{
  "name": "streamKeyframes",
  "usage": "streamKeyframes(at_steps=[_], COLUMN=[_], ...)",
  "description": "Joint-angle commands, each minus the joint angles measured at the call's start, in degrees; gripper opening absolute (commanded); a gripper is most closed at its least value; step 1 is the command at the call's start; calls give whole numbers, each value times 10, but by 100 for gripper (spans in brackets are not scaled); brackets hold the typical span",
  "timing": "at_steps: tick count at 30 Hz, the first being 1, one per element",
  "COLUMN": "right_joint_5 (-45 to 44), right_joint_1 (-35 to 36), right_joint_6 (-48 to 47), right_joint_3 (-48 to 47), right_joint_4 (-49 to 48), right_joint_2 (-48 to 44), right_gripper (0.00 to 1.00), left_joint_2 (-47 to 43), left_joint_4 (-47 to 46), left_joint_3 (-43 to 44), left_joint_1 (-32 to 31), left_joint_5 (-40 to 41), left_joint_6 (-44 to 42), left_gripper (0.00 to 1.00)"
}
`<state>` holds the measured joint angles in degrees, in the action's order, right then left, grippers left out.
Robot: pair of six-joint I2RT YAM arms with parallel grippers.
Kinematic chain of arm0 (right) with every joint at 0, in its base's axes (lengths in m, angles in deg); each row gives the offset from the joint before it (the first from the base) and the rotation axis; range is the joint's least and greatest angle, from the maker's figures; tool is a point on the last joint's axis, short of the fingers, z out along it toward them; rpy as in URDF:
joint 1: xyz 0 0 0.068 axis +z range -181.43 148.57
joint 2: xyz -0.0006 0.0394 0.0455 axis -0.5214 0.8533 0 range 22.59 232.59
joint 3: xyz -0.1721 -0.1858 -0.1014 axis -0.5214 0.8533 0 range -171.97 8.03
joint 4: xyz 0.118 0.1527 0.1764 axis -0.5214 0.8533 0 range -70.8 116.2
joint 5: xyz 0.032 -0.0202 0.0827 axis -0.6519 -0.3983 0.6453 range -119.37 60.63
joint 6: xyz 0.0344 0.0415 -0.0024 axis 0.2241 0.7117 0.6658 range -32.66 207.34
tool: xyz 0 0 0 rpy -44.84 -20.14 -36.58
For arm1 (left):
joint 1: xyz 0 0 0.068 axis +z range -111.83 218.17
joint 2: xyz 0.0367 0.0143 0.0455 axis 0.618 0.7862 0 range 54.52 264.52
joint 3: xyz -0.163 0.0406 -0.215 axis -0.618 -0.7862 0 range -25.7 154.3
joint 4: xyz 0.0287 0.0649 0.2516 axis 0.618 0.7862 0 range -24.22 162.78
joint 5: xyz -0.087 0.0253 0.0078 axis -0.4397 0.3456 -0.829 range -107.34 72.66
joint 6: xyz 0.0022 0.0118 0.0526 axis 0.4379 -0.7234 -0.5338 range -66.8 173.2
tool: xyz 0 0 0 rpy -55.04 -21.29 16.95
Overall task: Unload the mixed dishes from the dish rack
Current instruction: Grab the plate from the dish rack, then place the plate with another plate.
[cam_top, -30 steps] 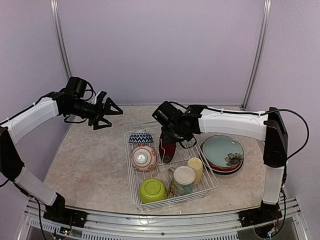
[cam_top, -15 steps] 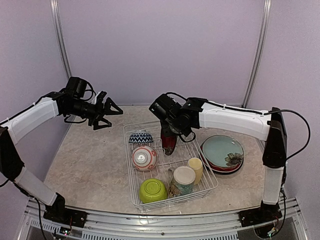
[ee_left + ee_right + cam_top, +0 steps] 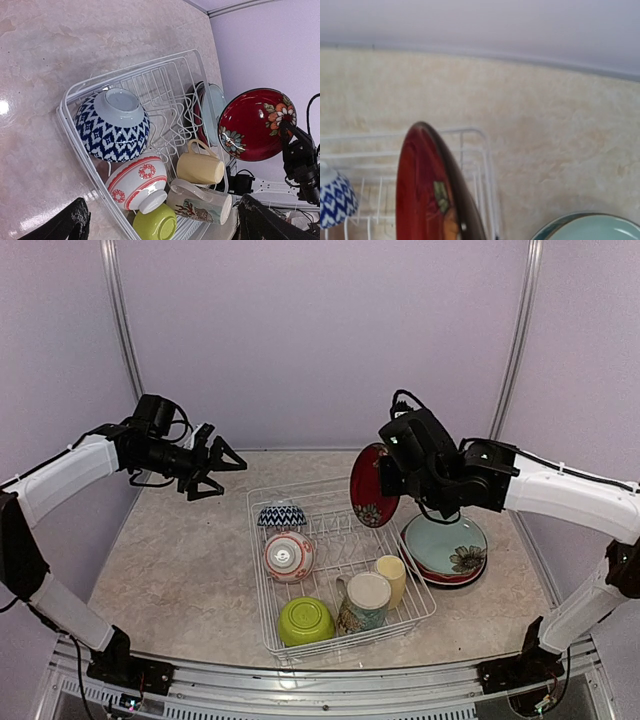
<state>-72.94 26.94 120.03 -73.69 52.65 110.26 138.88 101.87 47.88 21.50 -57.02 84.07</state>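
The right gripper is clamping the rim of the red floral plate, which is hanging on edge in the air above the far right corner of the dish rack, near the stack of plates lying on the table. The left gripper is hovering with its jaws spread wide beyond the rack's far left corner, well apart from the blue zigzag bowl, red-white bowl, lime green bowl, mug and yellow cup sitting in the rack.
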Motion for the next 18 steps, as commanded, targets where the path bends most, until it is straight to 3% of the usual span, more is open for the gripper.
streamKeyframes(at_steps=[1, 7, 12, 18], right_joint_5=[-42, -58, -55, 39], right_joint_1=[-5, -59, -120, -220], right_joint_6=[1, 81, 156, 173], right_joint_3=[86, 222, 292, 357], right_joint_4=[-115, -130, -81, -56], right_joint_2=[-99, -238, -341, -404], right_gripper=[0, 0, 0, 0], left_joint_2=[7, 12, 7, 15], left_joint_4=[8, 11, 10, 9], left_joint_3=[14, 15, 12, 12], left_joint_1=[-6, -6, -7, -7], left_joint_5=[-11, -6, 5, -2], left_joint_6=[-7, -8, -10, -7], left_gripper=[99, 99, 99, 99])
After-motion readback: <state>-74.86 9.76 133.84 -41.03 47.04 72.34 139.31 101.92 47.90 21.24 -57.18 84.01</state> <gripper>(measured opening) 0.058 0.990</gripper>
